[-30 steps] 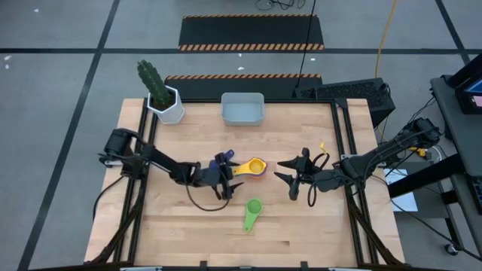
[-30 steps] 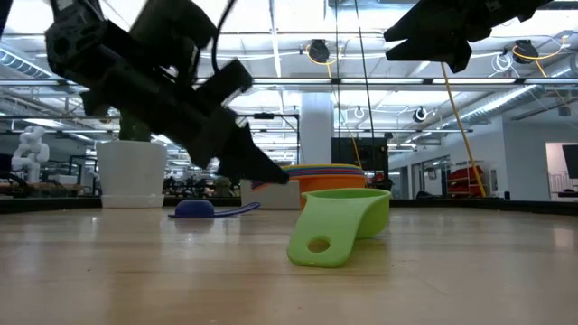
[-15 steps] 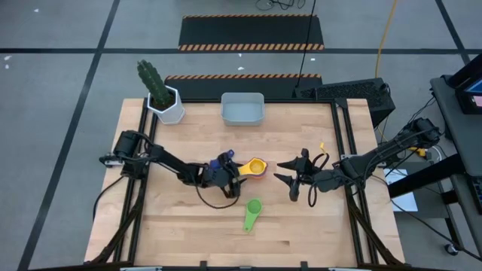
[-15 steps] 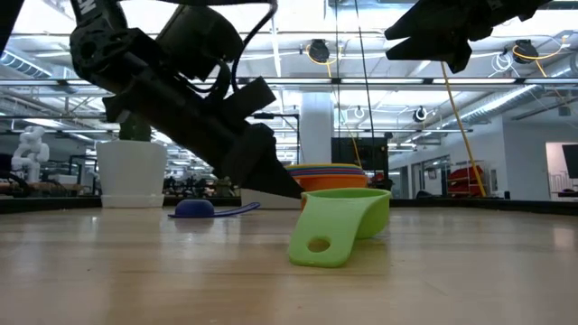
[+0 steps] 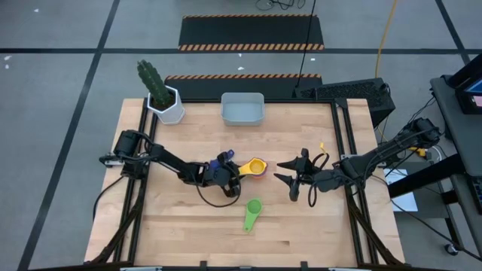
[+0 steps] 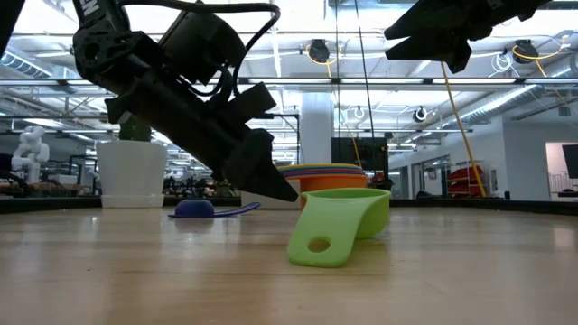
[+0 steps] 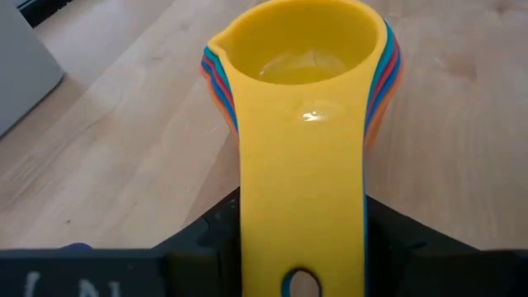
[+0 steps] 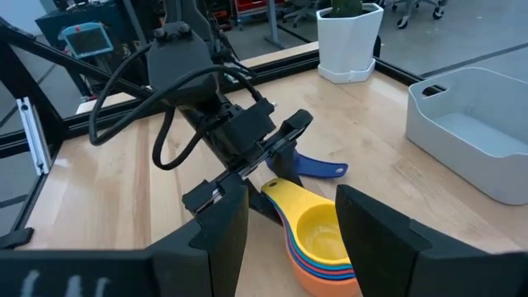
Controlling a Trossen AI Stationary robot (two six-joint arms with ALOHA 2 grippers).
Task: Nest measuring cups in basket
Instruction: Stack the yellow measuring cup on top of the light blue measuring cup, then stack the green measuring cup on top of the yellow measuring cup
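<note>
From above: the left gripper (image 5: 232, 170) sits at the handle of the nested stack of plastic measuring cups (image 5: 257, 167) mid-table, handle pointing left at it. Left wrist: yellow top handle (image 7: 302, 206) lies between half-closed fingers, narrower than 1 second back; contact unclear. Right gripper (image 5: 288, 175) waits part-open, holding nothing.

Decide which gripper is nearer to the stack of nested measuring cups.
Left. The left gripper is at the handles of the stack of nested measuring cups, fingers either side of them. The right gripper hovers apart on the stack's other side, raised above the table.
</note>
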